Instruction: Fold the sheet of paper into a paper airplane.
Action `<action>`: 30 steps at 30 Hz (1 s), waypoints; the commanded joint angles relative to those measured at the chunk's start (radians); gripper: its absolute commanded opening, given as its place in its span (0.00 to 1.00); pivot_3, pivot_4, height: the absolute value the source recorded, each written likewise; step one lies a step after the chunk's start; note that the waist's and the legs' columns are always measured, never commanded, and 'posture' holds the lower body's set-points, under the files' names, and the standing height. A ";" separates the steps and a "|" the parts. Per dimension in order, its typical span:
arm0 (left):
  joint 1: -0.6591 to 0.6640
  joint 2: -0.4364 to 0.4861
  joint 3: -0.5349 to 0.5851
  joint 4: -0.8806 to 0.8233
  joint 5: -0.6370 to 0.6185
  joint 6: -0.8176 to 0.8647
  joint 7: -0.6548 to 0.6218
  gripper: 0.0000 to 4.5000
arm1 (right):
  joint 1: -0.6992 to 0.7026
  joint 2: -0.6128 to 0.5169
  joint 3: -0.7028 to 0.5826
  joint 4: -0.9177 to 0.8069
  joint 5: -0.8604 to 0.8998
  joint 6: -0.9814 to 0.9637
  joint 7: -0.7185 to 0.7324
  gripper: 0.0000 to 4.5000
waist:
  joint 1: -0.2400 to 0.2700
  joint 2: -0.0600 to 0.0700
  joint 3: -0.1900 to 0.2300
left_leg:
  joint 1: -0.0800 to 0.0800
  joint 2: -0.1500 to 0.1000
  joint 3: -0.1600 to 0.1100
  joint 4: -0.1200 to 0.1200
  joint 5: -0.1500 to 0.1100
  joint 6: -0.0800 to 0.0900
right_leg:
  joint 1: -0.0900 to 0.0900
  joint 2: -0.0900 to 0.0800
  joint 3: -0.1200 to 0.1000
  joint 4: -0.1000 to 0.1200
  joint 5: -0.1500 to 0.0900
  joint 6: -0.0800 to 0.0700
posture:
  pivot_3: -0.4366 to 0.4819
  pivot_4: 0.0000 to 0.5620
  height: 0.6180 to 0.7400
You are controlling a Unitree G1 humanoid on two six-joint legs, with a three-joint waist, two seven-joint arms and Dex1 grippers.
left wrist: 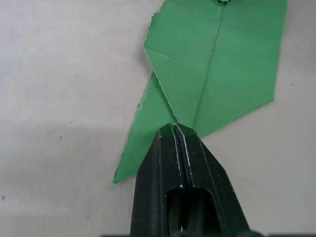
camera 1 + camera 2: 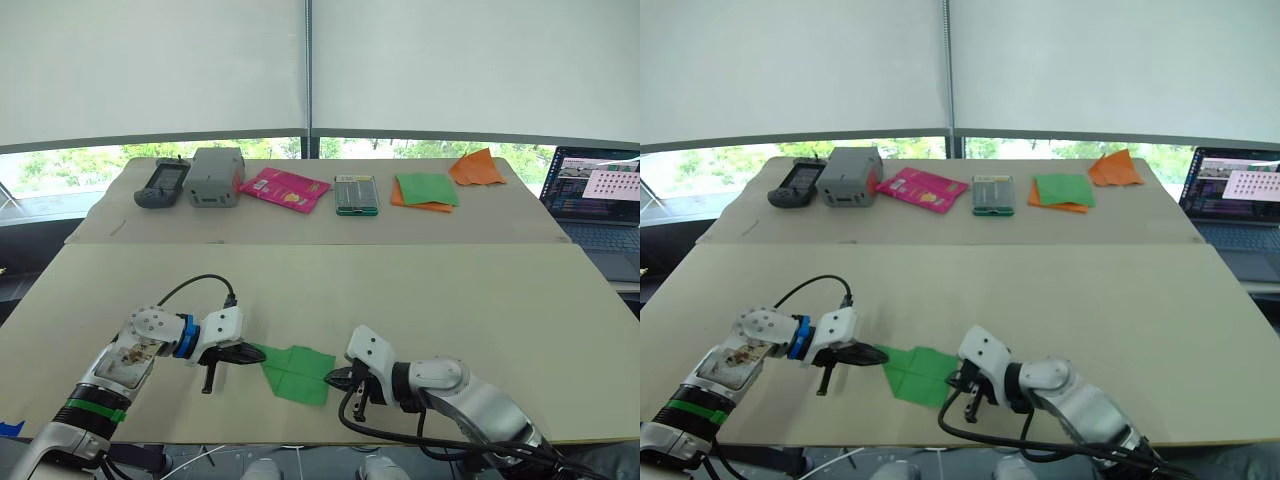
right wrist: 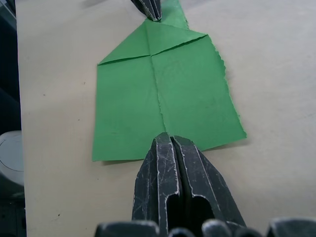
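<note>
The sheet of paper (image 2: pixel 297 372) is bright green and lies flat on the near table, with a centre crease and its corners folded into a point at its left end. My left gripper (image 2: pixel 250 352) is shut, its tips resting on that pointed end (image 1: pixel 175 127); a loose green flap (image 1: pixel 138 148) sticks out beside its fingers. My right gripper (image 2: pixel 335 378) is shut too, its tips touching the sheet's straight right edge at the centre crease (image 3: pixel 170 138). I cannot tell whether either gripper pinches the paper or only presses on it.
On the far table stand a black handheld device (image 2: pixel 162 183), a grey box (image 2: pixel 216 176), a pink packet (image 2: pixel 285 188), a small green case (image 2: pixel 357 194), a green sheet on orange paper (image 2: pixel 425 190) and crumpled orange paper (image 2: pixel 476 168). A laptop (image 2: pixel 598 200) sits at the right.
</note>
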 commanded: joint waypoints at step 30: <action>0.055 0.046 0.215 -0.286 -0.283 0.422 0.042 0.01 | 0.179 -0.041 -0.194 -0.284 0.043 -0.154 -0.050 0.00 | -0.013 -0.009 0.025 | -0.006 0.002 -0.001 0.000 0.003 0.004 | -0.003 0.003 0.000 -0.002 0.001 0.001 | 0.48 0.27 1.00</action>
